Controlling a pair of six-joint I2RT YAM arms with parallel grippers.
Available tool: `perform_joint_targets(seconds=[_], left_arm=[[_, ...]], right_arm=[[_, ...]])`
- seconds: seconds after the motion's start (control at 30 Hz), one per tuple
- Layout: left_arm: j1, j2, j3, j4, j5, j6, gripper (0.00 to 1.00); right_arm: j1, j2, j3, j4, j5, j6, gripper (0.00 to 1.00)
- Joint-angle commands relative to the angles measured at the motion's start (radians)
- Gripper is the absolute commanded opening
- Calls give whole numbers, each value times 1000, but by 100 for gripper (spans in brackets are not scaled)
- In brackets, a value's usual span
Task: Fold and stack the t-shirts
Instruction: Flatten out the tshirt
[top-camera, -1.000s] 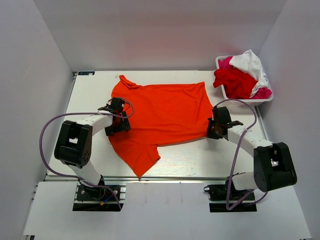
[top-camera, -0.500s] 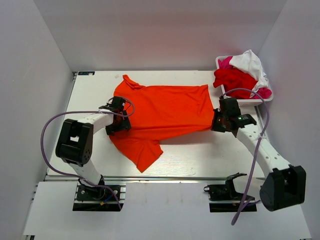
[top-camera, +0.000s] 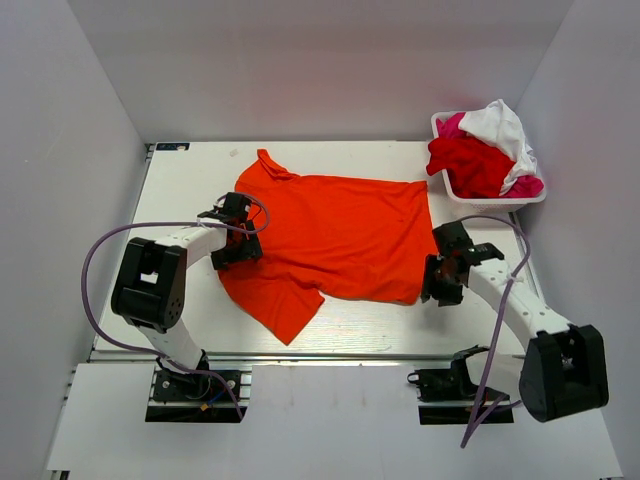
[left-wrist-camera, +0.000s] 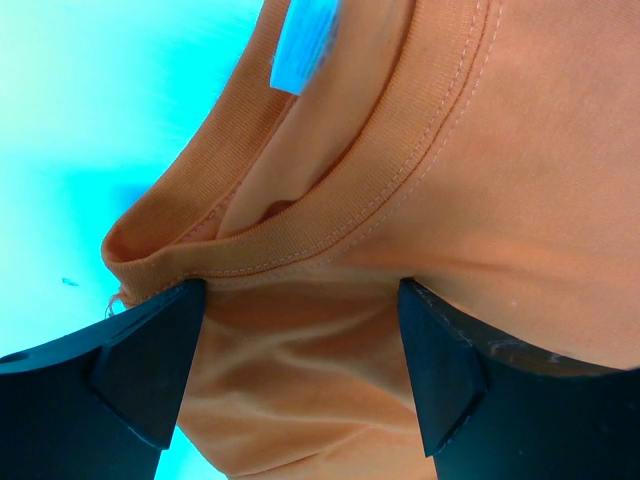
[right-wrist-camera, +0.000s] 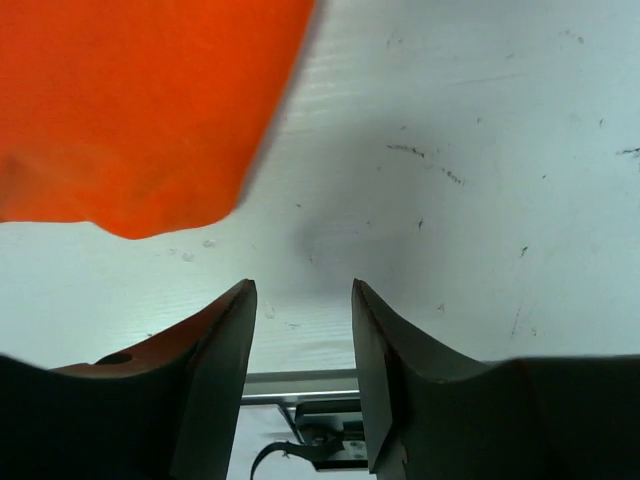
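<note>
White table (top-camera: 180, 170) margin around orange t-shirt (top-camera: 340, 235)

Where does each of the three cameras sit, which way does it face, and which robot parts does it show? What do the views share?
Top external: above and behind the arms, facing down at the table; shows both arms, left gripper, right gripper.
Left wrist: on the left arm, facing down close at the collar of the orange t-shirt; its open fingers show.
Right wrist: on the right arm, facing down at bare table; its open fingers show.
Shared: all three see the orange t-shirt.
</note>
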Motion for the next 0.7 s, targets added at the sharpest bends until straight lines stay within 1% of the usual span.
perform_joint_targets(seconds=[0.0,0.07,0.17,0.23,0.37,0.4,0.47,0.5,0.53,0.6,0.67], left_arm=[[13,94,-78,-29,-17,14,88],[13,85,-78,-29,-17,14,88],[13,85,-78,-29,-17,14,88],[13,85,-78,-29,-17,14,88],[13,85,-78,-29,-17,23,88],[13,85,-78,-29,-17,23,88],[13,85,-78,-29,-17,23,88],[13,85,-78,-29,-17,23,88],[13,85,-78,-29,-17,23,90],[13,76,-78,-29,-17,23,90],[13,76,-78,-29,-26,23,90]], right_arm=[[-4,-93,7,71,16,18,48],[-4,-105,-1,85,54,47,48],[-6,-93,-4,108,121,72,46],[-12,-73,-17,132,144,75,43],[-10,2,-30,171,190,86,43],[-10,23,-37,210,188,83,43],[-13,54,-43,237,178,81,43],[-16,65,-51,261,178,79,45],[-13,82,-57,289,175,72,45],[-15,86,-76,342,157,72,45],[-16,74,-89,436,100,73,49]])
